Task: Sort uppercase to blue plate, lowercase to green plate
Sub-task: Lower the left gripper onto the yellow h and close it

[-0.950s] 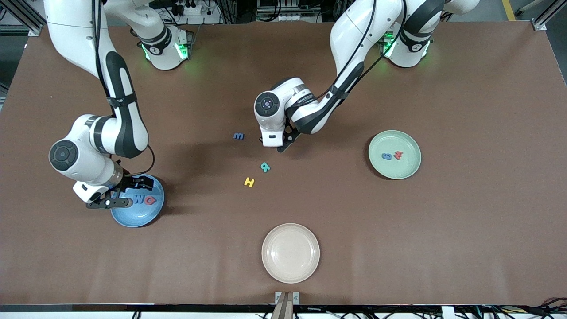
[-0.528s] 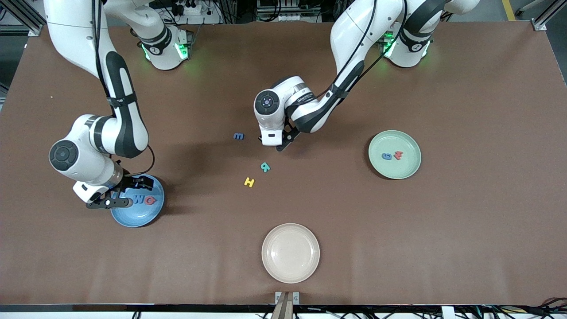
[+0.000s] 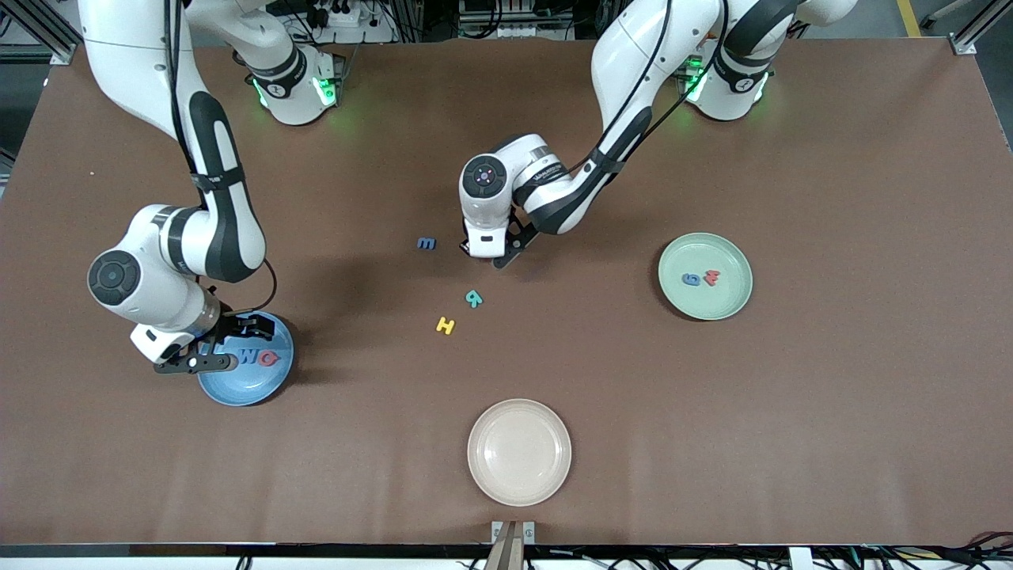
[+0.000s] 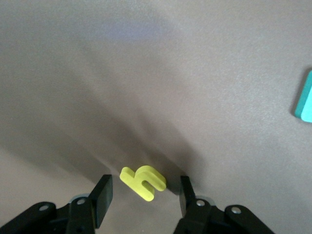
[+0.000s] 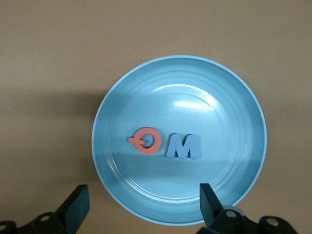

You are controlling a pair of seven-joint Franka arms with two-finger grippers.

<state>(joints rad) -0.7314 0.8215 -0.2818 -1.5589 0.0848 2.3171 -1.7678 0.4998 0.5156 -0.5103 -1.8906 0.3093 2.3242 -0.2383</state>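
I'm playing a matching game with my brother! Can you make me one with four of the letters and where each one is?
Letters:
1. red Q
2. blue g
3. yellow h
4. teal R

Places:
A. bare table, beside the yellow H
B. on the green plate
C. between the left gripper's fingers
D. on the blue plate, under the right gripper

Pairs: 1-D, 2-B, 3-C, 4-A
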